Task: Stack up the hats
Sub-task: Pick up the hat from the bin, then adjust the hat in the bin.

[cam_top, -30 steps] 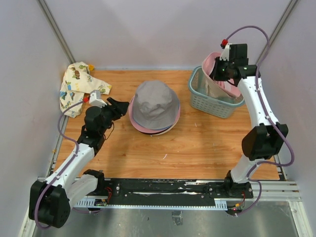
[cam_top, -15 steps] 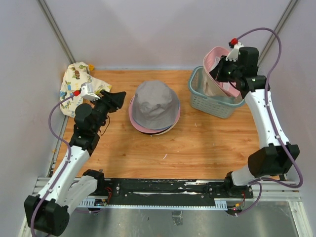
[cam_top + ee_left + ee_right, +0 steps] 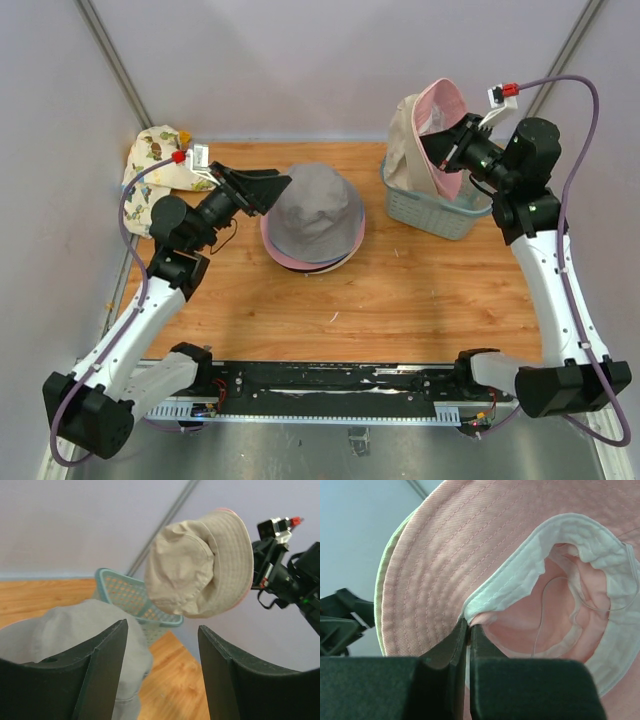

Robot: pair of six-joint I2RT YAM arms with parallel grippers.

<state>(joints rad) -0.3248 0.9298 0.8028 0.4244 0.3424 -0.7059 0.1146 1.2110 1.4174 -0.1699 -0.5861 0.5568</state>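
Note:
A grey hat (image 3: pixel 318 208) tops a stack with pink and dark brims showing under it, at the table's middle; it also shows in the left wrist view (image 3: pixel 65 630). My right gripper (image 3: pixel 437 152) is shut on the brim of a cream hat with a pink lining (image 3: pixel 415 145), holding it in the air above the basket (image 3: pixel 432 209). In the right wrist view the jaws (image 3: pixel 469 630) pinch the pink lining (image 3: pixel 450 550). My left gripper (image 3: pixel 272 185) is open and empty, raised beside the stack's left edge; its fingers (image 3: pixel 107 665) frame the held hat (image 3: pixel 200 570).
The grey-green slatted basket stands at the back right and shows in the left wrist view (image 3: pixel 125 592). A cream patterned cloth (image 3: pixel 152 175) lies at the back left corner. Grey walls enclose the wooden table (image 3: pixel 400 290).
My right gripper lifted the cream and pink hat up out of the basket. My left gripper rose and swung right toward the grey hat stack.

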